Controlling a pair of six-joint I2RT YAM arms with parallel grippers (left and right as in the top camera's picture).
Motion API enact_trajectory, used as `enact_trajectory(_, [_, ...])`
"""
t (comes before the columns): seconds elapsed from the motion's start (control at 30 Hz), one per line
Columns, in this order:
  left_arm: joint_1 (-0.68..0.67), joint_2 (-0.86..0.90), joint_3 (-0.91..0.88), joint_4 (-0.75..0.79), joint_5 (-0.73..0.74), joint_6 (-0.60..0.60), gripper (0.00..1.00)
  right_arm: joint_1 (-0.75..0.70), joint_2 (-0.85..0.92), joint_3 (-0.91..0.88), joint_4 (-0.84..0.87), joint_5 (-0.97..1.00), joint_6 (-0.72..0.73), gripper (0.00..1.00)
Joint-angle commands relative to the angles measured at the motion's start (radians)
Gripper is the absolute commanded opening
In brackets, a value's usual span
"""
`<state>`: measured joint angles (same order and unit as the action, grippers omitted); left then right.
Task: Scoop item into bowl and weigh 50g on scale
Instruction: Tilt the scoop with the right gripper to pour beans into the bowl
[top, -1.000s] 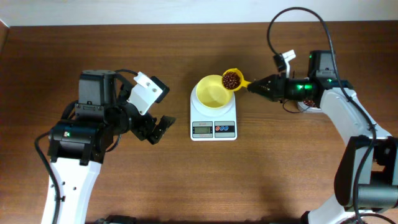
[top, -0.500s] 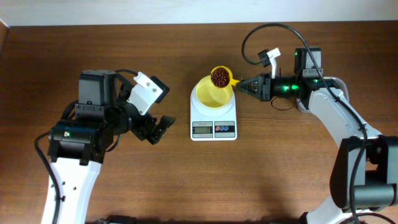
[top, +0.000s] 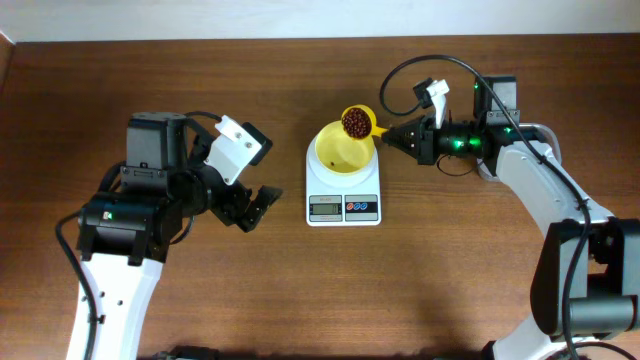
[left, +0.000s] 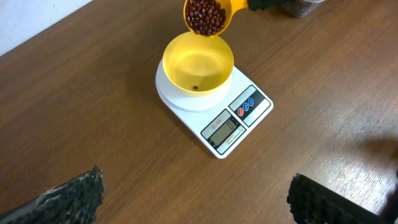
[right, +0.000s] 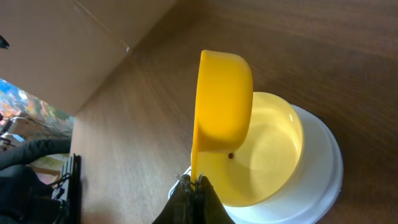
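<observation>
My right gripper (top: 402, 138) is pinching shut on a yellow scoop (top: 369, 127), its handle running from my fingertips toward nine o'clock, seen from overhead. Its cup, heaped with dark beans (top: 353, 122), is hovering over the one o'clock rim of the yellow bowl (top: 338, 158) sitting on the white scale (top: 343, 208). Pouring is probably calling for a roll about that handle. My left gripper (top: 252, 207) is hanging spread wide, farther off at the scale's nine o'clock.
</observation>
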<state>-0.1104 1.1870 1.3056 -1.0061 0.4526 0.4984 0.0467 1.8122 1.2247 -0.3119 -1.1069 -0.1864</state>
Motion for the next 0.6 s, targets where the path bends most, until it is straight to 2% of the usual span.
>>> enact_trajectory(0.0, [0.004,-0.004,0.018,0.002,-0.005,0.016,0.99,0.006,0.008,0.002,0.006,0.012,-0.054,0.04])
enact_trajectory(0.57, [0.004,-0.004,0.018,0.002,-0.005,0.016,0.99,0.017,0.01,0.002,0.006,0.045,-0.072,0.04])
